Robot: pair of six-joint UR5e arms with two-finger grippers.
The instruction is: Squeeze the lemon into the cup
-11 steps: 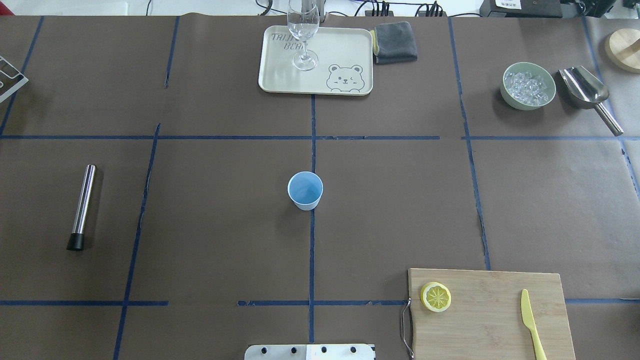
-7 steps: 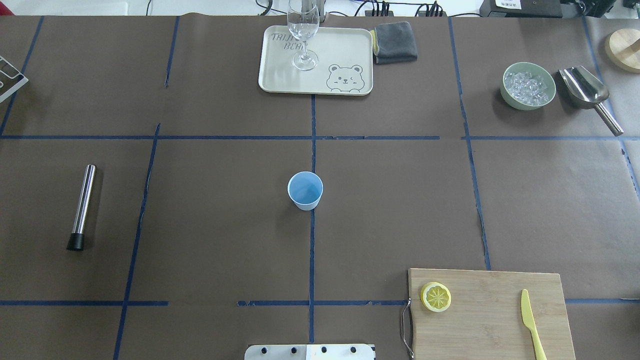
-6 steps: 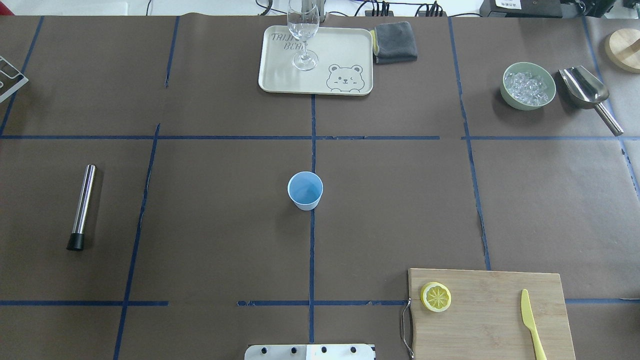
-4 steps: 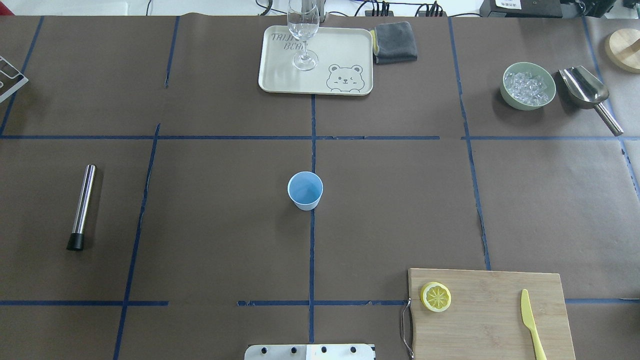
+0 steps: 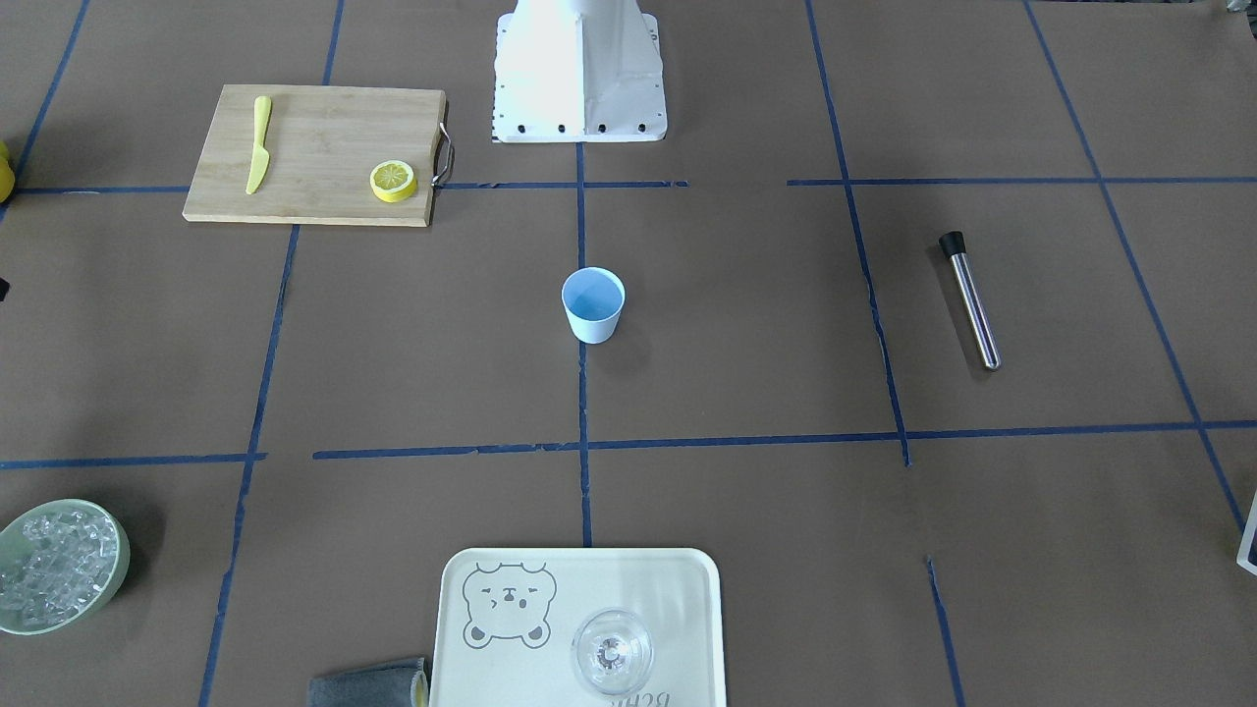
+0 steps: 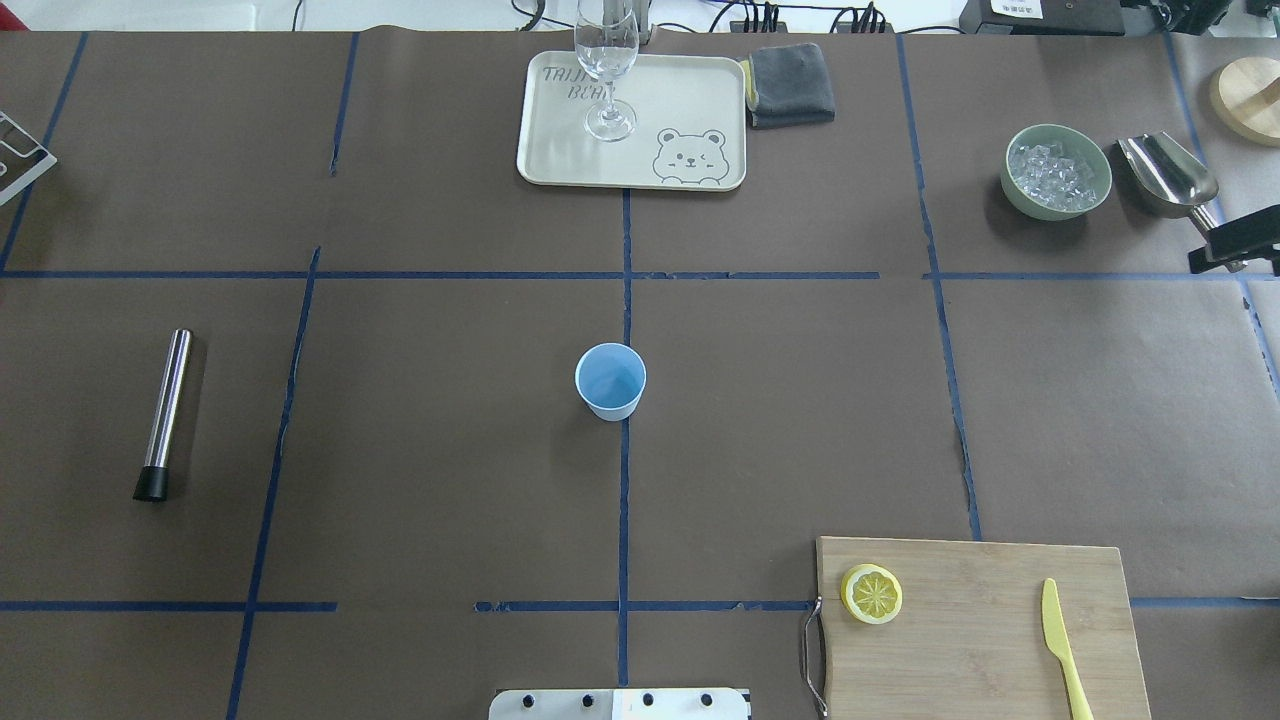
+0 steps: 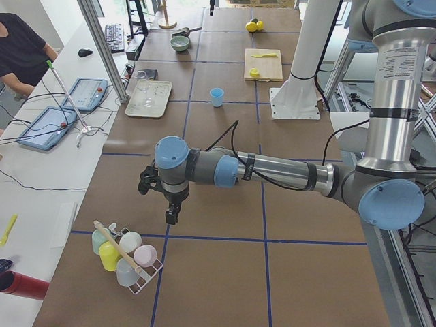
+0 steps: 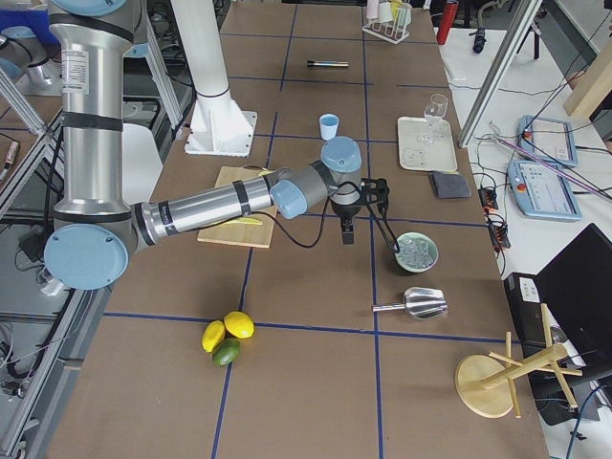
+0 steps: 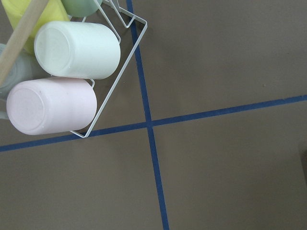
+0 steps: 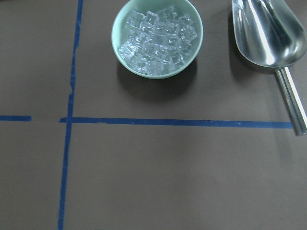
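Observation:
The lemon slice (image 6: 872,593) lies flat at the left end of a wooden cutting board (image 6: 980,650) at the near right, and shows in the front view (image 5: 393,181). The pale-blue cup (image 6: 610,381) stands upright at the table's middle (image 5: 593,304). My right gripper (image 6: 1238,242) just shows at the overhead view's right edge, above the table between the ice bowl and the board (image 8: 349,229); I cannot tell whether it is open or shut. My left gripper (image 7: 170,214) hangs over the table's far left end next to a cup rack; I cannot tell its state.
A green bowl of ice (image 6: 1057,171) and a metal scoop (image 6: 1170,178) sit at the far right. A tray (image 6: 690,100) holds a wine glass (image 6: 607,60), with a grey cloth (image 6: 790,85) beside it. A metal tube (image 6: 165,412) lies left. A yellow knife (image 6: 1062,645) lies on the board.
A black part of my right gripper has come into the overhead view at its right edge, by the scoop's handle. The cup, the lemon slice and the other things have not moved.

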